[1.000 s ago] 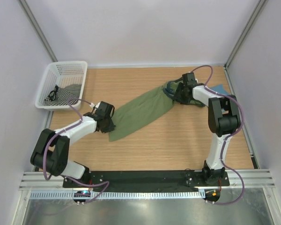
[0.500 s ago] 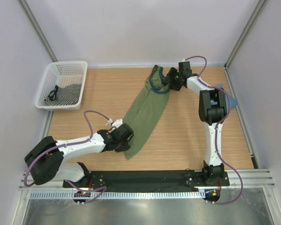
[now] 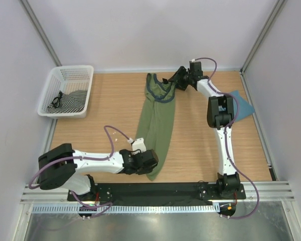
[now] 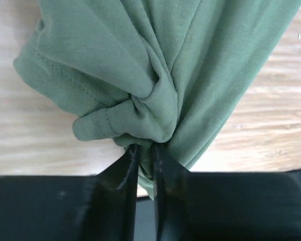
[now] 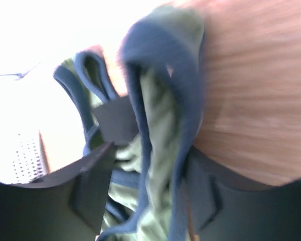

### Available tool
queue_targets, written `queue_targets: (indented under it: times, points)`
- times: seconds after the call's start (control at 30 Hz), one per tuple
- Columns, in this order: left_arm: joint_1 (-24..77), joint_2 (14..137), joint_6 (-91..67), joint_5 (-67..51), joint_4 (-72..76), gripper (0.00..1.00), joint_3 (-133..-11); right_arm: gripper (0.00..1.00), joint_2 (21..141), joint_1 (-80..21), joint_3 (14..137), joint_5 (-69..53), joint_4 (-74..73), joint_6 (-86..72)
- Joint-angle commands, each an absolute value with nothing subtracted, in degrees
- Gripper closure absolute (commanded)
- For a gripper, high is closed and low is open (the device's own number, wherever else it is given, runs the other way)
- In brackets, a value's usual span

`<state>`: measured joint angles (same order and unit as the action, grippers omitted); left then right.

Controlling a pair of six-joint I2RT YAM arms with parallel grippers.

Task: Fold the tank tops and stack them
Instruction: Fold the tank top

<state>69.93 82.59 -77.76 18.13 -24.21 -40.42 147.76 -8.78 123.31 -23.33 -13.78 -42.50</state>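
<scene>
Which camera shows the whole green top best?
The top external view: there the green top shows whole. The left wrist view shows only its bunched hem, the right wrist view only blurred navy-trimmed straps.

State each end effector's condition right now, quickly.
Left end effector: closed on the olive-green tank top.
Right end effector: jaws apart around its navy-trimmed straps; grip cannot be told.

On the table one tank top stretches near-to-far, basket far left, second tank top far right.
</scene>
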Motion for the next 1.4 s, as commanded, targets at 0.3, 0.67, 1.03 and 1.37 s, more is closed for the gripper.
queue_targets:
  times: [0.3, 0.67, 1.03, 1.37]
  points:
    - [77.43, 71.90, -95.53, 26.19, -33.73, 0.27, -33.66, 0.33, 150.12, -10.37, 129.73, -23.20, -15.55, -42.19]
    - [71.12, 60.39, -85.47, 29.45, -44.68, 0.17, -33.93, 0.15, 143.36, -10.28, 129.29, -11.52, -26.53, -33.49]
    - [44.66, 69.59, -56.35, 19.08, -26.04, 0.20, -42.09, 0.09, 121.07, -10.37, 105.85, -6.94, -25.94, -28.92]
    - [29.36, 98.50, -43.42, 6.95, -16.26, 0.35, -68.69, 0.45, 106.61, -10.72, 79.55, -13.97, -17.49, -30.41]
